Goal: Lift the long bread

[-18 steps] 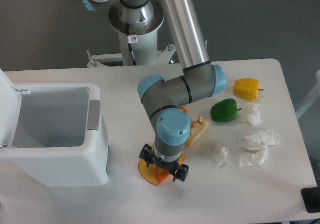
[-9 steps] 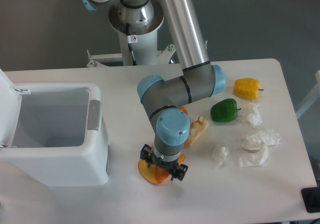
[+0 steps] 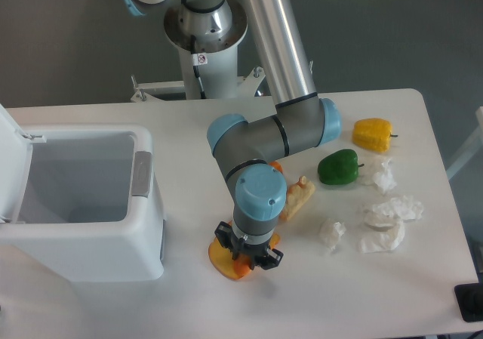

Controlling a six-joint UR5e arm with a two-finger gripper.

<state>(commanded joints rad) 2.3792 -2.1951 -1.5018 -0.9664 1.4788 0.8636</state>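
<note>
- Compared with one second ago, the gripper (image 3: 248,254) has drawn its jaws inward: the two black finger mounts, formerly spread wide, now sit close together over the orange food beneath the wrist.
- Long bread (image 3: 274,240): largely hidden under the blue wrist cap; only slivers of glossy orange show beside and below the wrist, just in front of the bin's near right corner. Which sliver belongs to it is uncertain.
- Gripper state: jaws narrowed on the orange item below; they appear to clamp the long bread, though the contact itself is masked by the wrist.
- Flat orange slab (image 3: 223,260): lies on the table (image 3: 423,294) directly under and to the left of the gripper, near the bin's front right corner.
- Pale beige chunk (image 3: 297,196): to the right of the bin, just beyond the wrist.
- Green pepper (image 3: 337,167): farther right of the bin, past the chunk.
- Yellow pepper (image 3: 372,134): farthest right, behind the green one.
- Crumpled white papers (image 3: 390,220): scattered well right of the bin.
- White bin (image 3: 90,233): lid open, at the table's left side.
</note>
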